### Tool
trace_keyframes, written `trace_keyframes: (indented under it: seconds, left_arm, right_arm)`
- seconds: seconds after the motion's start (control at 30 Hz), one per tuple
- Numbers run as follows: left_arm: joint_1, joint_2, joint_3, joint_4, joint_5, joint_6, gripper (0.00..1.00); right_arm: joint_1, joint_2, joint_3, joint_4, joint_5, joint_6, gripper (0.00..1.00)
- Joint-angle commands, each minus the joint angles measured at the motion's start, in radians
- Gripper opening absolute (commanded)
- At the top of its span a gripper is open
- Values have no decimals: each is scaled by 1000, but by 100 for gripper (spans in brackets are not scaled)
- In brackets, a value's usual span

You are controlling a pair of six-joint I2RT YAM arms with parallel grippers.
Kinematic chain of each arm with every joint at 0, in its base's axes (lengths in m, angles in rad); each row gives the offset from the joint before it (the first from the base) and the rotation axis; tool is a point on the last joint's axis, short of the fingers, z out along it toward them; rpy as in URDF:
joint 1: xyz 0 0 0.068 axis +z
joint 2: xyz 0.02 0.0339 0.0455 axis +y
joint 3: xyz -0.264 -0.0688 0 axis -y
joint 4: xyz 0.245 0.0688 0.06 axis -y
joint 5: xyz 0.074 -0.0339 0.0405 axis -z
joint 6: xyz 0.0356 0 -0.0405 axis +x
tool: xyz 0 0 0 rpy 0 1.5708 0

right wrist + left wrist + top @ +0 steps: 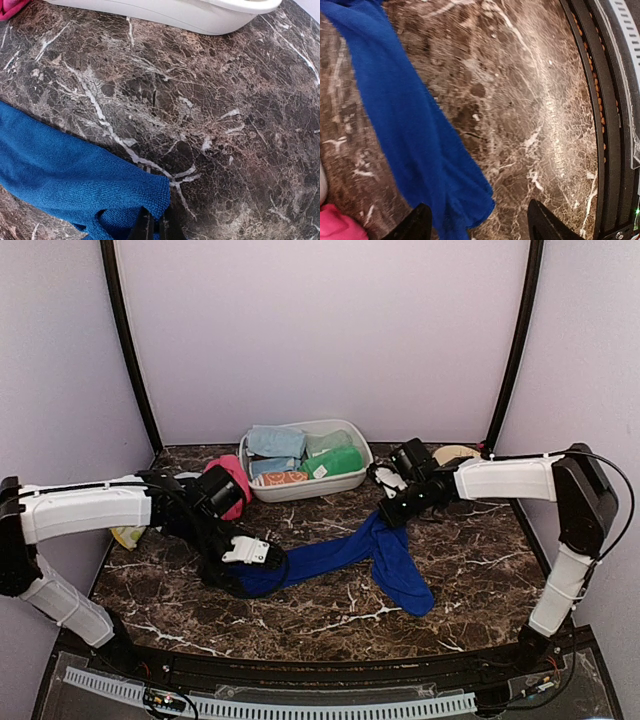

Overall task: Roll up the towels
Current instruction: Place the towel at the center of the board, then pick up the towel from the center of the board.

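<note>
Diffuse overhead light falls evenly; the pale walls [320, 330] show no hard glare. A soft shadow edges the royal blue towel [340, 552] on the marble table [470, 590], which carries a faint sheen. Both wrist views bow at the edges. The left is slightly blurred, while the right shows the weave sharply.

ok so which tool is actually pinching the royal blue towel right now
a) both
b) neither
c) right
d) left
c: the right tool is shut on a corner of the royal blue towel, while the left tool stands open over the towel's other end.
</note>
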Motion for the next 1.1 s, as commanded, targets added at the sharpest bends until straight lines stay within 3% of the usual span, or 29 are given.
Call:
trace_keyframes:
  seconds: [0.0,0.27,0.7,0.87,1.07]
  left_arm:
    - [8,150,-39,29,-57,4,68]
    - [29,219,-64,108,-88,5,67]
    - [13,177,-107,116,-62,-47,49]
    - [-10,99,-97,65,-25,-72,55]
    - [-17,161,-147,139,-72,-72,55]
  right_arm:
    - [-1,-29,28,17,-1,40,6]
    - [0,-134,-56,37,28,70,20]
    - [-31,-194,-170,9,78,111,36]
    - [-71,-148,-198,50,10,103,38]
    - [-87,-37,-116,59,-45,39,41]
